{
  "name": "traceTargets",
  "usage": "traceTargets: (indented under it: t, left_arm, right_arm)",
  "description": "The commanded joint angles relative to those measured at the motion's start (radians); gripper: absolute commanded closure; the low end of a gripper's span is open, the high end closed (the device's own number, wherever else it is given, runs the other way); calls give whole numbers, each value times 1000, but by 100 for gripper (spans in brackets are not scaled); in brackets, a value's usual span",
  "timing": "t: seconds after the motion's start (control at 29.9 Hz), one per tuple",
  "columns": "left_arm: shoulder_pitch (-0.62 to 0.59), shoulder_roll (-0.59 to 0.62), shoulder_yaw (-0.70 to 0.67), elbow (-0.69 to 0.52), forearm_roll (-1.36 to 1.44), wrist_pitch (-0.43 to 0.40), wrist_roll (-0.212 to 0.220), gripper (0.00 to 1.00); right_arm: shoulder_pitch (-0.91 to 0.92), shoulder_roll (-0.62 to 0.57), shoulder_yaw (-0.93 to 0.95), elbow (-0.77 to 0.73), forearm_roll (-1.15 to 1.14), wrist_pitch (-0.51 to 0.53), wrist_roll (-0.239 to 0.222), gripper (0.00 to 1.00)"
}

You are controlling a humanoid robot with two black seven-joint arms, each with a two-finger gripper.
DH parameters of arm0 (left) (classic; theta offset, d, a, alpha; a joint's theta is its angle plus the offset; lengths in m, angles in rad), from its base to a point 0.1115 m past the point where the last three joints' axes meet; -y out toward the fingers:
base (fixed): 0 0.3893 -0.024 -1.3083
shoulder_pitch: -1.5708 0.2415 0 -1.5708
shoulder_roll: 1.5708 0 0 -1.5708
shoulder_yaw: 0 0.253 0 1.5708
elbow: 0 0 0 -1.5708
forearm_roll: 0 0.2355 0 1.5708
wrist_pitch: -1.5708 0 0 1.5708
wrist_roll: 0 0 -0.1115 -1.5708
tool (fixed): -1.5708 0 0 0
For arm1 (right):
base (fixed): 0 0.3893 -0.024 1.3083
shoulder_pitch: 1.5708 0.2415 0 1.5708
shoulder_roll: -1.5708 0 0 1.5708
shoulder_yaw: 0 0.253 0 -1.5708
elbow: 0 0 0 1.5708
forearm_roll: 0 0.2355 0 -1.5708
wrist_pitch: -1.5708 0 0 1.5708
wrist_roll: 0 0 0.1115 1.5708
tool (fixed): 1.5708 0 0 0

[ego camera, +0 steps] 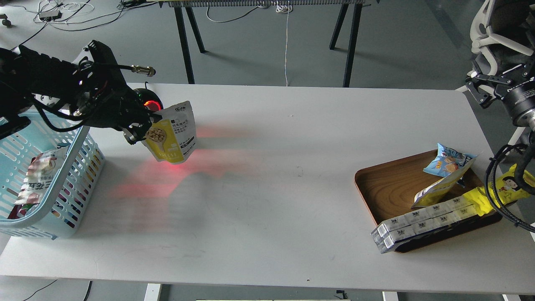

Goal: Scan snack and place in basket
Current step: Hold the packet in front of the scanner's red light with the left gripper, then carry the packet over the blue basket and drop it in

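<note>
The basket (62, 184) sits at the bench's (271, 167) near left corner. Just right of the basket and farther back, the left pincer (140, 129) is clamped on the snack (172, 133), lifted over red-lit bench. The right pincer's state is indiscernible.

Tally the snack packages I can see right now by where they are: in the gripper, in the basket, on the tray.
Held by the left gripper: 1, the yellow-and-white pouch
In the blue basket: 1 visible, a red-and-white pack; more may be hidden
On the wooden tray: 4, a blue chip bag, a second pouch, a long yellow wrapper, a white multipack
Total: 6
</note>
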Motion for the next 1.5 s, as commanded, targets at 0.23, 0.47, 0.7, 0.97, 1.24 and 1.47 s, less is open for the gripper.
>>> traceTargets:
  t: [0.23,0.47,0.7,0.97,1.24,1.47]
  left_arm:
    - [-9,89,-104,-48,0,9,0,100]
    - [-7,279,-208,-109,0,32,0,100]
    - [9,535,-168,-91,0,219,0,100]
    - [9,652,-18,15,0,412,0,100]
    - [11,693,131,20,0,495,0,100]
    - [11,733,198,20,0,553,0,100]
  right_arm:
    - [-1,0,0,0,0,0,0,1]
    - [-1,2,0,-15,0,0,0,1]
    - [-1,5,0,-17,0,0,0,1]
    - [-1,11,2,-52,-1,0,0,1]
    - [-1,11,8,-52,-1,0,0,1]
    - [-1,14,9,-58,-1,0,0,1]
